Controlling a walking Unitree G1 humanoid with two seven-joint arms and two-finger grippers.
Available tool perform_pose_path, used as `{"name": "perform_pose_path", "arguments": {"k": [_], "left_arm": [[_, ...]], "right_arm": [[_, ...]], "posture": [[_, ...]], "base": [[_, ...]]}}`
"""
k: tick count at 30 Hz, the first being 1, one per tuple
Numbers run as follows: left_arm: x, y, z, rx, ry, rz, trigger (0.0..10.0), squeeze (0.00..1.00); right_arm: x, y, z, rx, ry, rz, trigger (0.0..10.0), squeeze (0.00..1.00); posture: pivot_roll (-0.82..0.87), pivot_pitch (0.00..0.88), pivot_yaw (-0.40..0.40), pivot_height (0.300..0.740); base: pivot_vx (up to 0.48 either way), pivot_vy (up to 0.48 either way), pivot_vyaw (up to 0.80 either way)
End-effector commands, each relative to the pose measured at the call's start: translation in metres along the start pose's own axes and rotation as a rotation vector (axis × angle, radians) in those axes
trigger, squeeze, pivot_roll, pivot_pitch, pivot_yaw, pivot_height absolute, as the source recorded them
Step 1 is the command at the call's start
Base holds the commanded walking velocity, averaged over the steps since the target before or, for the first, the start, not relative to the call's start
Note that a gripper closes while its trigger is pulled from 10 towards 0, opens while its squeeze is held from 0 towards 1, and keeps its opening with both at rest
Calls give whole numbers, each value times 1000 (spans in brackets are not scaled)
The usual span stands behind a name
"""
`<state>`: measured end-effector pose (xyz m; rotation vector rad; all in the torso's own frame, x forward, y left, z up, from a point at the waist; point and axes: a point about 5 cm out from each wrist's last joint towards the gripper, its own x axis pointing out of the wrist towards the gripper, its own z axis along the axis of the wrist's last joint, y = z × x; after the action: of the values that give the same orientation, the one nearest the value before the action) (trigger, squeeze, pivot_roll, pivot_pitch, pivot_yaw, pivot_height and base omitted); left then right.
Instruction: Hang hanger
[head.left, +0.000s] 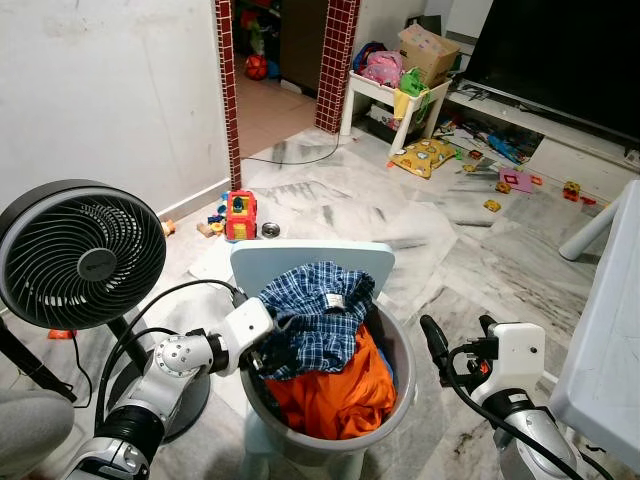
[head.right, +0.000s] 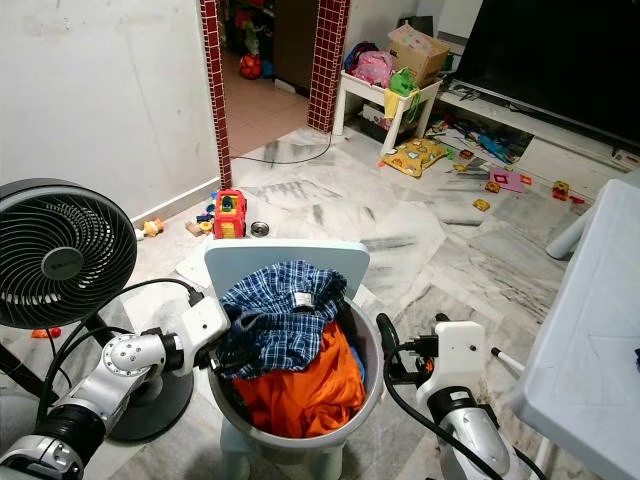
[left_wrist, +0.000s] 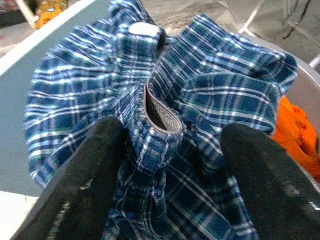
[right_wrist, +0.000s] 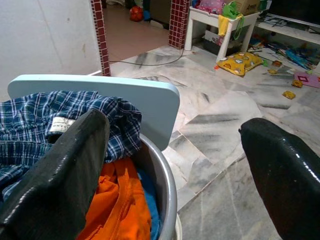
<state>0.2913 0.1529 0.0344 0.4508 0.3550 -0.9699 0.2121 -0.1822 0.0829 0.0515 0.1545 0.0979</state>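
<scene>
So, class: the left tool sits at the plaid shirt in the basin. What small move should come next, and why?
Probably close the left tool on the plaid shirt. Its fingers stand open on either side of a bunched fold of the cloth, at the grey basin, so a pinch should catch it. The right tool waits open beside the basin.

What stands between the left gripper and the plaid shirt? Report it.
Nothing visible. The left gripper is already at the blue plaid shirt on top of the gray basket, its open fingers straddling a bunched fold of the cloth.
</scene>
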Motion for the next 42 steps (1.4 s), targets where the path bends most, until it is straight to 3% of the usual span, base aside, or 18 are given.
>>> {"name": "perform_pose_path", "arguments": {"k": [1, 5, 6, 7, 8, 13, 14, 15, 16, 17, 29, 30, 32, 33, 34, 42], "left_arm": [[1, 2, 4, 32, 0, -15, 0, 0], [-1, 4, -1, 34, 27, -8, 0, 0], [-2, 6, -3, 42, 39, 0, 3412, 0], [-3, 7, -3, 47, 44, 5, 3412, 0], [-3, 9, -3, 54, 54, 13, 10000, 0], [-3, 12, -1, 98, 55, 22, 10000, 0], [-3, 12, 0, 106, 56, 21, 8980, 0], [-3, 13, 0, 117, 57, 21, 2039, 0], [-3, 13, 0, 122, 56, 21, 2039, 0], [-2, 14, 1, 136, 55, 34, 0, 0], [8, 16, 12, 185, 22, 70, 0, 0], [9, 16, 13, 191, 17, 75, 1843, 0], [9, 16, 13, 192, 16, 74, 1882, 0], [10, 14, 13, 191, 16, 68, 431, 0], [10, 14, 13, 188, 16, 61, 0, 0], [11, 11, 12, 187, 13, 41, 0, 0]], "right_arm": [[-1, -2, 6, -7, -20, -4, 10000, 0], [0, -1, 6, -6, -19, -2, 10000, 0], [0, -1, 6, -6, -18, -2, 10000, 0], [0, -1, 6, -7, -18, -2, 10000, 0], [-1, -1, 6, -6, -17, -3, 10000, 0], [-1, -2, 6, -8, -16, -5, 10000, 0], [-1, -2, 6, -8, -16, -6, 10000, 0], [-1, -2, 6, -8, -16, -8, 10000, 0], [-1, -2, 6, -8, -16, -8, 10000, 0], [-2, -3, 6, -9, -15, -10, 10000, 0], [0, -3, 7, -15, -15, -5, 10000, 0], [0, -4, 7, -16, -15, -5, 10000, 0], [0, -4, 7, -17, -15, -5, 10000, 0], [0, -4, 7, -17, -14, -6, 10000, 0], [-1, -4, 6, -17, -14, -6, 10000, 0], [-2, -3, 5, -15, -8, -2, 10000, 0]], "posture": [[98, 0, -94, 740], [99, 0, -95, 740], [98, 0, -95, 740], [98, 0, -95, 740], [98, 0, -95, 740], [92, 0, -92, 740], [89, 0, -91, 740], [89, 0, -91, 740], [89, 0, -91, 740], [86, 0, -90, 740], [81, 0, -98, 740], [81, 0, -98, 740], [81, 0, -98, 740], [79, 0, -96, 740], [76, 0, -95, 740], [75, 0, -95, 740]], "base": [[0, 0, 0], [0, 0, 0], [0, 0, 0], [0, 0, 0], [0, 0, 0], [0, 0, 0], [0, 0, 0], [0, 0, 0], [0, 0, 0], [0, 0, 0], [0, 0, 0], [0, 0, 0], [0, 0, 0], [0, 0, 0], [0, 0, 0], [0, 0, 0]]}}
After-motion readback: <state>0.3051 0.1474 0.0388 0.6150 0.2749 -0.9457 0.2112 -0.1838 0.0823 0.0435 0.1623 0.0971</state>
